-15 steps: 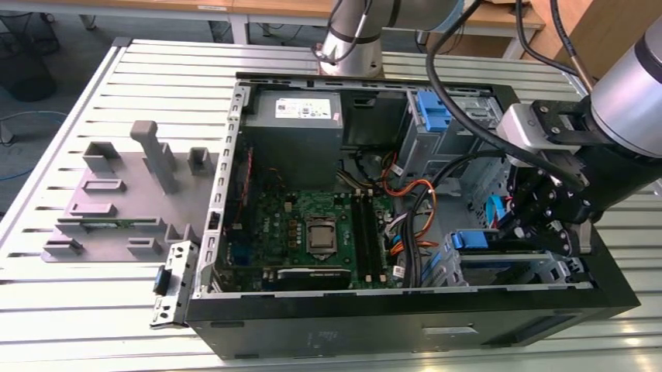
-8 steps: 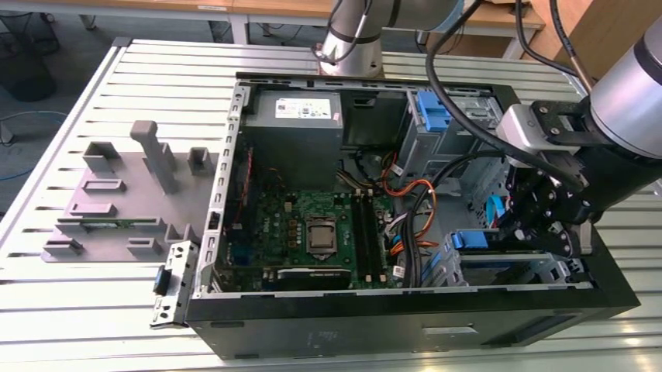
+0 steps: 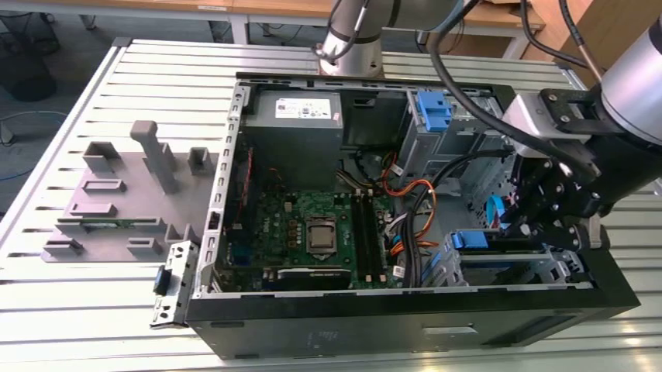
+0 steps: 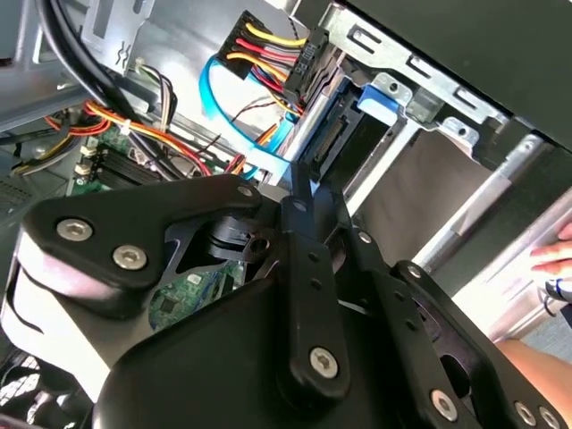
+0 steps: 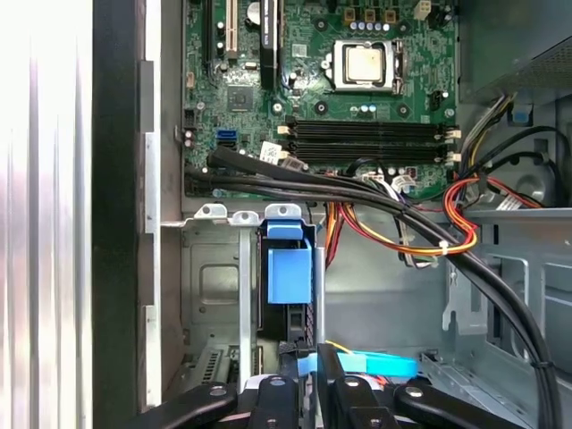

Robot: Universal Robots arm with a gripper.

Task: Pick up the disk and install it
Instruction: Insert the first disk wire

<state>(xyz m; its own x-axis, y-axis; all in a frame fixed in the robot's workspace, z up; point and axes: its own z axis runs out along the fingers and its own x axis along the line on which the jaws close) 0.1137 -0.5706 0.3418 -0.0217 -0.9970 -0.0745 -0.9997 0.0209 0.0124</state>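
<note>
Where fingers (image 5: 304,393) meet, disk (image 5: 288,268) edge-on.

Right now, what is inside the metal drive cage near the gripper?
The disk stands in the drive cage, blue carrier end showing. Its label face is hidden by the cage walls.

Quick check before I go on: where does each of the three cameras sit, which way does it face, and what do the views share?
Exterior view: off the arm, above, looking down into the open computer case; arm and gripper at that view's right.
First wrist view: on the arm, facing the motherboard and drive cage; gripper links at the frame edge.
Second wrist view: behind the gripper, facing the disk.
Shared: the disk's blue carrier, orange cables.
</note>
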